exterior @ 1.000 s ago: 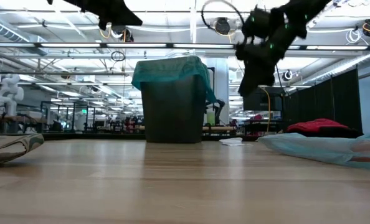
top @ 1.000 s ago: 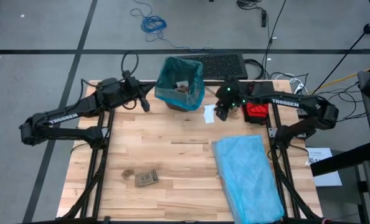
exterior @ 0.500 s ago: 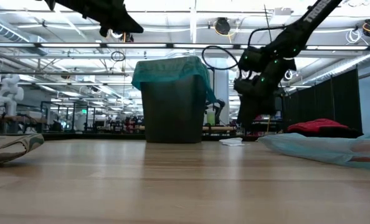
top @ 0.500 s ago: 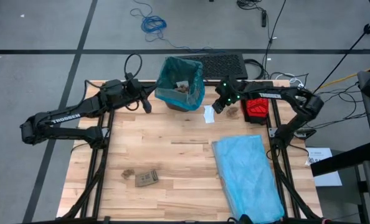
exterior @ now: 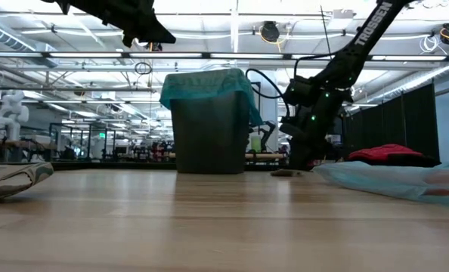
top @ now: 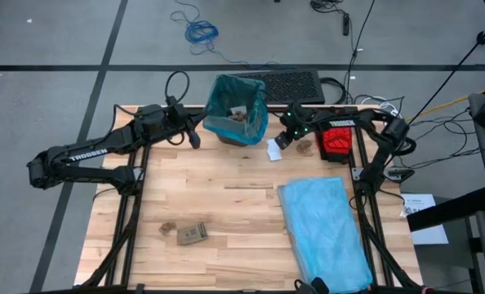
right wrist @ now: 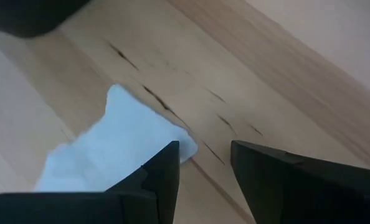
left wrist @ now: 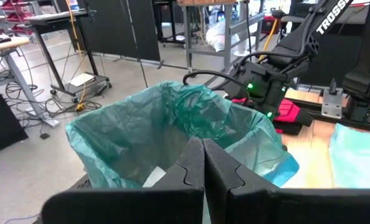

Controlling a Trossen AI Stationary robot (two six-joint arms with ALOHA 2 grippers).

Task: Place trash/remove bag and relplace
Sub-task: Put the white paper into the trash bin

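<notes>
Bin [top: 236,122] stood at the table's far edge, lined with the teal bag [top: 251,102]; brown wads [top: 238,115] already lay inside it, so part of the trash was in.

Still on the table [top: 226,212]: white scrap [top: 273,149] just beside the bin, a brown wad [top: 304,148] near it, and at the near left a tan card [top: 192,234] with a small wad [top: 167,228] beside it.

Right gripper [top: 280,140] was low over the white scrap, fingers spread, nothing between them; in the right wrist view the scrap [right wrist: 113,149] lay just ahead of the fingertips [right wrist: 172,155]. Judged: reaching for the scrap.

Left gripper [top: 193,140] hovered left of the bin, fingers pressed together, empty.

Left to do, by my reading: remaining trash, then bag removal and replacement. Pale blue bag [top: 322,233] lay flat at the near right, unused.
</notes>
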